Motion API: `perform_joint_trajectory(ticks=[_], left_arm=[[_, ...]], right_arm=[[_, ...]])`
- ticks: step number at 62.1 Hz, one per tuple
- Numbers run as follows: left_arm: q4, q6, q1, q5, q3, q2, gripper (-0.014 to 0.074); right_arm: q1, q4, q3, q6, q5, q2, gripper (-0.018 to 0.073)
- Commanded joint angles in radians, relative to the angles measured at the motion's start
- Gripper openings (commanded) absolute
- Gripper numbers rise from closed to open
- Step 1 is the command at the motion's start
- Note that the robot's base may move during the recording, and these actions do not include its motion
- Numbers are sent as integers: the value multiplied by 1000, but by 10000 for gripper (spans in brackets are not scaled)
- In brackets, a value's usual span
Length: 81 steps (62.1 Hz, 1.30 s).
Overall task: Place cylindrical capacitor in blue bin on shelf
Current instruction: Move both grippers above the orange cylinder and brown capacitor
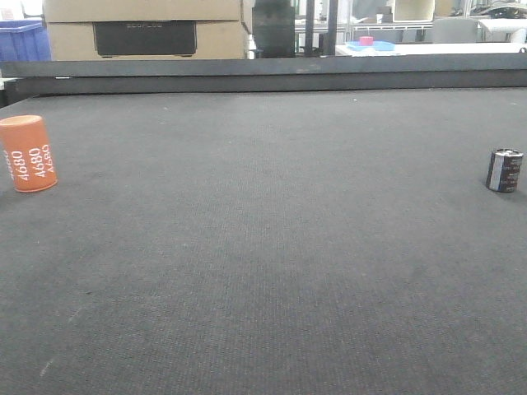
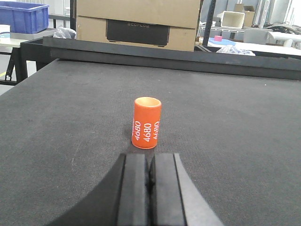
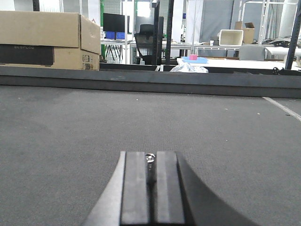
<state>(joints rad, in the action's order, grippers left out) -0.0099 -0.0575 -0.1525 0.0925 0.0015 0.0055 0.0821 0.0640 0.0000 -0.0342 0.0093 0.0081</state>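
Left arm's fingers (image 2: 143,162) are pressed together, pads touching, nothing between them. Right arm's fingers (image 3: 141,162) are closed too, with only a thin dark seam between the pads and nothing gripped. A small shiny bit sits at the top of that seam; it is the top of the capacitor beyond the fingers.

The cylindrical capacitor (image 1: 504,170) stands upright on the grey carpeted table (image 1: 263,271), far right in the front view, silvery top up and pale stripe facing the camera. It is free, with no fingers touching it. In the right wrist view only its shiny top shows, at the seam between the fingers. The capacitor stands straight ahead of the right fingers, mostly hidden behind them.

The orange cylinder (image 2: 146,122), marked "4680", stands upright straight ahead of the left fingers, in line with the seam between them, near but apart from the tips. In the front view it is at the far left, well apart from the capacitor.

Beyond the table's far raised edge, ahead of the left fingers, is a cardboard box (image 2: 138,21). A blue crate (image 2: 23,16) is further left of it. Metal shelving is in view in the background.
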Motion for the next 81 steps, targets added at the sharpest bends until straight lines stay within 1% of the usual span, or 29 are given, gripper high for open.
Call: perform_joint_trajectory(ticks=[1, 44, 51, 56, 62, 65, 68, 72, 81], left_arm=[[-6, -6, 0, -12, -1, -6, -111], [-4, -6, 0, -14, -1, -6, -111], [-6, -6, 0, -27, -1, -6, -111], [-6, -6, 0, -25, -44, -6, -111], [3, -6, 0, -6, -127, -1, -111], [3, -6, 0, 19, -166, 21, -111], [3, -6, 0, 68, -221, 60, -111], [10, -6, 0, 125, -278, 120, -111], [10, -6, 0, 230, -441, 294, -111]], right_arm=[[-7, -9, 0, -2, -17, -8, -165], [-7, -9, 0, -2, -18, -8, -165], [-7, -9, 0, -2, -74, -8, -165], [-7, 5, -19, -2, -35, -8, -165], [-7, 13, -121, -2, 125, -8, -165], [-7, 13, -173, -2, 173, -8, -165], [-7, 8, -229, -2, 227, 4, -165], [-7, -4, -278, -2, 263, 43, -165], [-7, -4, -386, -2, 268, 175, -165]])
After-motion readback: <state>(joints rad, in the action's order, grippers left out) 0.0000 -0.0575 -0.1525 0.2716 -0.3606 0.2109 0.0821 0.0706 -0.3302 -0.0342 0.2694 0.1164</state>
